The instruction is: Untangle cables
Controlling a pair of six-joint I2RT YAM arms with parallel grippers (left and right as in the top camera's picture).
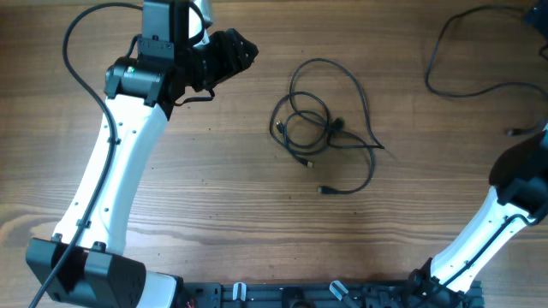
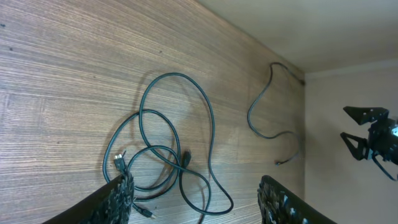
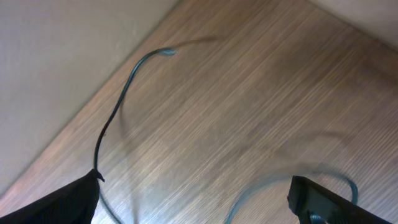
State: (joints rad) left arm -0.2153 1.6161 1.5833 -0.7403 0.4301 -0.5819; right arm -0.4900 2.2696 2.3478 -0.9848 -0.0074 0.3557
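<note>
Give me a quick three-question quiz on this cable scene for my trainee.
1. True or false: the left gripper is shut on the tangled cables.
2. In the overhead view, the separate cable lies: A) upper right, B) lower left, C) under the left arm.
3. Which gripper is nearer the tangle?
Key: 1 false, its jaws stand open; 2 A; 3 left.

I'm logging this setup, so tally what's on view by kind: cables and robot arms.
Tangled cable bundle: 1
Separate loose cable: 1
Robot arms: 2, the left arm and the right arm
Total: 4
</note>
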